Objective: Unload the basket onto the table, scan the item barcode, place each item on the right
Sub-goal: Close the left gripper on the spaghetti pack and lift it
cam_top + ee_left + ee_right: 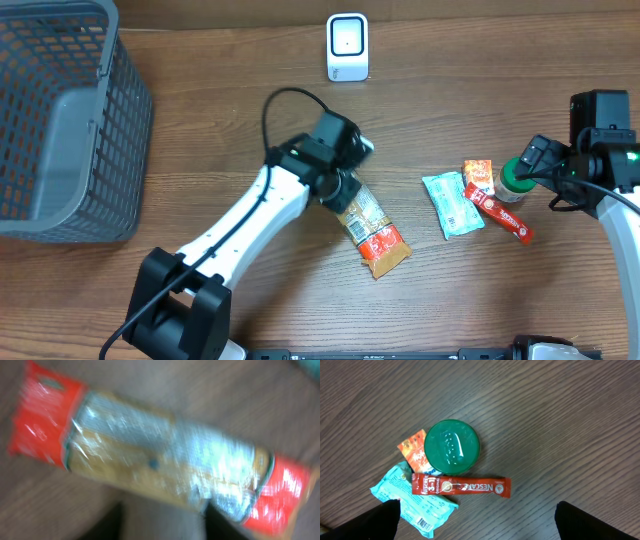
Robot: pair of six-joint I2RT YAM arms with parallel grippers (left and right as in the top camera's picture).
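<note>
The red-ended snack packet (372, 232) lies mid-table, its print too blurred to read. The left gripper (338, 188) is over its far end, and it is not gripping yet. Near the table's right edge, the right gripper (477, 517) hangs wide open and empty near a "NESCAFÉ 3in1" stick (461, 486).

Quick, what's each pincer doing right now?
Left pincer: down at the packet; partly open, whether closing cannot be told.
Right pincer: open, holding nothing.

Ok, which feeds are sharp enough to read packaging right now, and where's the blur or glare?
Left wrist: blurred, with glare on the clear film of the snack packet, nothing legible. Right wrist: sharp, lettering on the red sachet reads and the teal packet shows a barcode. Overhead: crisp, evenly lit, print too small.
</note>
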